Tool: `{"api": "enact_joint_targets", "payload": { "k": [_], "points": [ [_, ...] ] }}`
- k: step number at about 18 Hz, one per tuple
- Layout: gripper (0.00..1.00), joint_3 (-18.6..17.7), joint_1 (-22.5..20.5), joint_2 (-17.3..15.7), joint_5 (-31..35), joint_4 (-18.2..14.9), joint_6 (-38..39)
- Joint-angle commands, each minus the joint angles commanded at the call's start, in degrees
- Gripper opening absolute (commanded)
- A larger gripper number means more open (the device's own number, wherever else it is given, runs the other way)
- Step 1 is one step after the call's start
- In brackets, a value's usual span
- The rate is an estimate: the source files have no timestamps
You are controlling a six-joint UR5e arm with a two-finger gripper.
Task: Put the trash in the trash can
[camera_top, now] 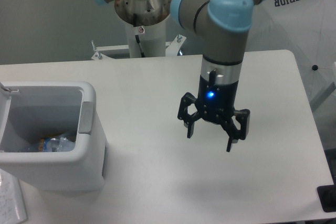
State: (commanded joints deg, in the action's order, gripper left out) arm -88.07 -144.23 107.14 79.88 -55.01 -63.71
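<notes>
Gripper [212, 135]: fingers spread wide, holding nothing, mid-surface. Trash [55, 144] inside trash can [88, 116], front-left corner. Risk: a needless descent striking the bare surface.

Grey arm [223, 35], pale-blue joint caps, black jaws, glowing blue light.

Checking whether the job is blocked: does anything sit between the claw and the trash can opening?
Nothing visible does. The claw hangs open and empty over bare table, to the right of the trash can. The can's top is open, with clear plastic trash already lying inside.
</notes>
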Motion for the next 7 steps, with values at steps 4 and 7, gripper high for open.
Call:
{"api": "enact_joint_targets", "payload": {
  "k": [4,7],
  "points": [
    [1.0,0.09,0.09,0.0,2.03,-4.57,-3.96],
    [1.0,-0.7,0.18,0.0,2.73,-4.58,-4.23]
  ]
}}
